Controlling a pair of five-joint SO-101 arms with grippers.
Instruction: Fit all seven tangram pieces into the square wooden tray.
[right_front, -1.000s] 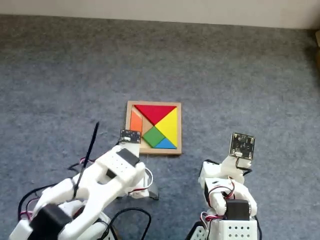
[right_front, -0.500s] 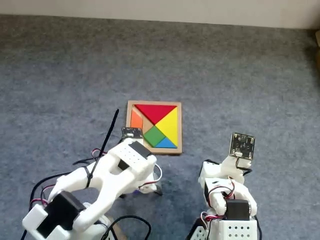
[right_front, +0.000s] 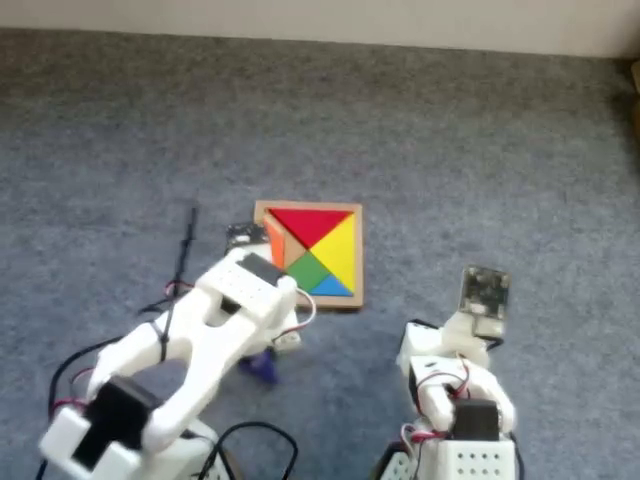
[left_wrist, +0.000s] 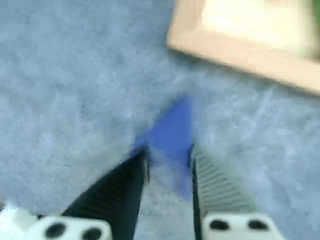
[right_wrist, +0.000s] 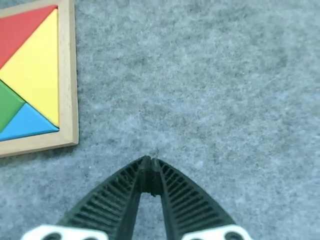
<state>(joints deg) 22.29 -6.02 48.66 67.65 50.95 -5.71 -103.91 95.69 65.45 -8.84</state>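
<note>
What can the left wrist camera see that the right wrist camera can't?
Left wrist view, not the right: a dark blue piece between the closing jaws of the left tool. Right wrist view, not the left: the shut right tool, and a red piece, yellow piece, green piece and light blue piece lying in the tray. Both: the tray's rim and the grey carpet.

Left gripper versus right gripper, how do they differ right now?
The left gripper is closing its jaws on a blue piece; the right gripper's jaws are shut on nothing. The left gripper is close to a corner of the wooden tray; the right gripper is over bare carpet off the tray's side. Both have dark ribbed jaws.
</note>
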